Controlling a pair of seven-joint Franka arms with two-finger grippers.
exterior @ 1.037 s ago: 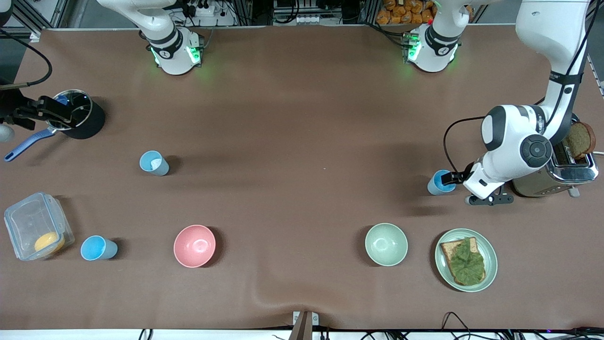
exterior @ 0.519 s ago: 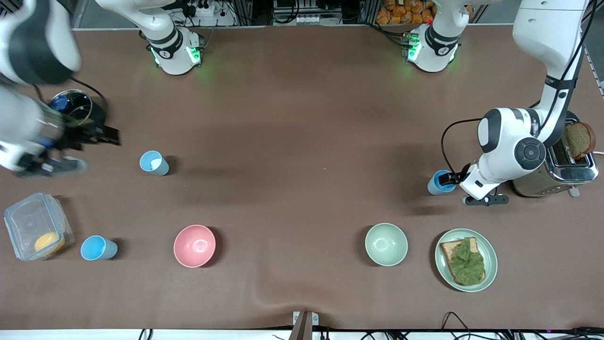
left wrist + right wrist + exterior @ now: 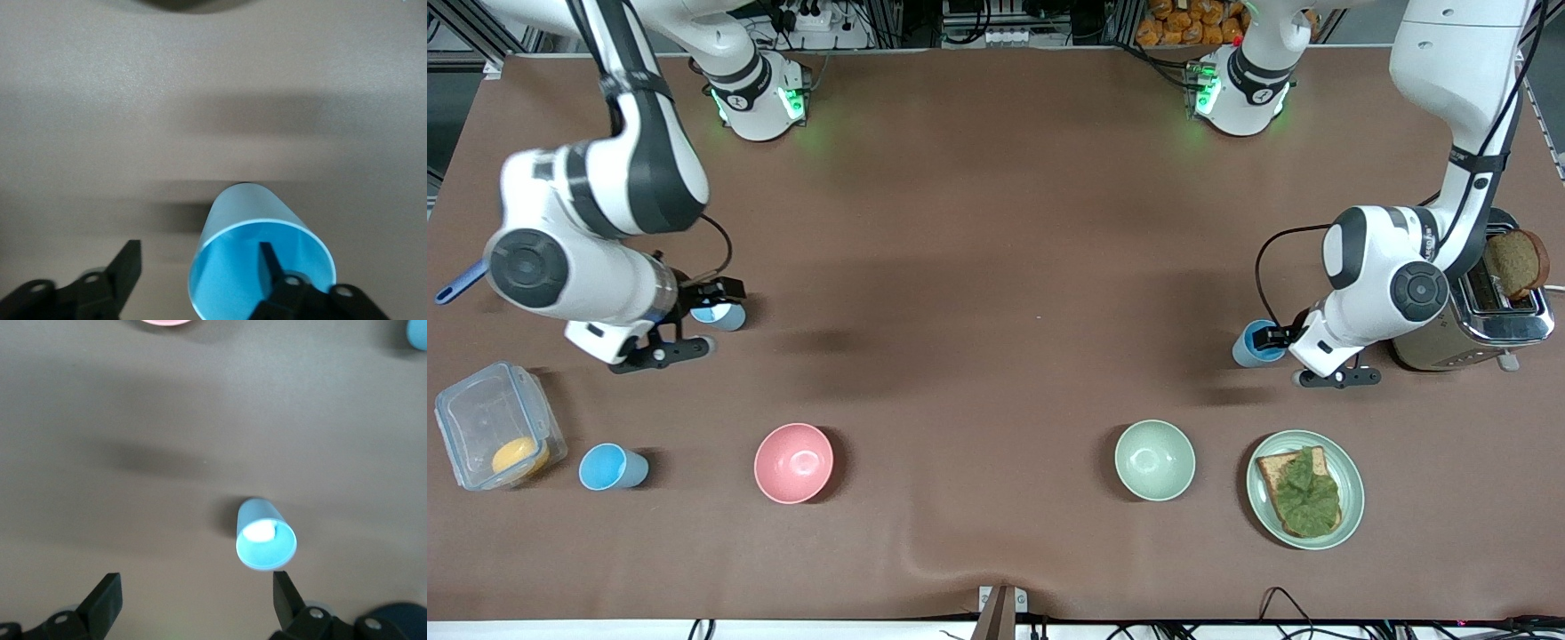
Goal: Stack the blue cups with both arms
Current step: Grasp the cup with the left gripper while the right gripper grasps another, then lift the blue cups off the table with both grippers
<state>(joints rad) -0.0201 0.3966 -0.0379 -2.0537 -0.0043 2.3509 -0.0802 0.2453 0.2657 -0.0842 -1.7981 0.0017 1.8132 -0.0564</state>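
Observation:
A blue cup with a bright sky-blue inside stands next to the toaster. My left gripper is open at it. In the left wrist view one finger is inside this cup and the other finger is well outside, with the left gripper straddling the wall. A paler blue cup with a white patch stands toward the right arm's end. My right gripper is open and well above it. In the right wrist view this cup lies just ahead of the right gripper, not between the fingers.
A third blue cup stands beside a clear box. A pink bowl, a green bowl and a plate with bread and lettuce lie nearer the front camera. A toaster stands by the left arm.
My right arm has swung from the black pot at the table's end down toward the cup with the white patch. My left arm has barely shifted at its cup.

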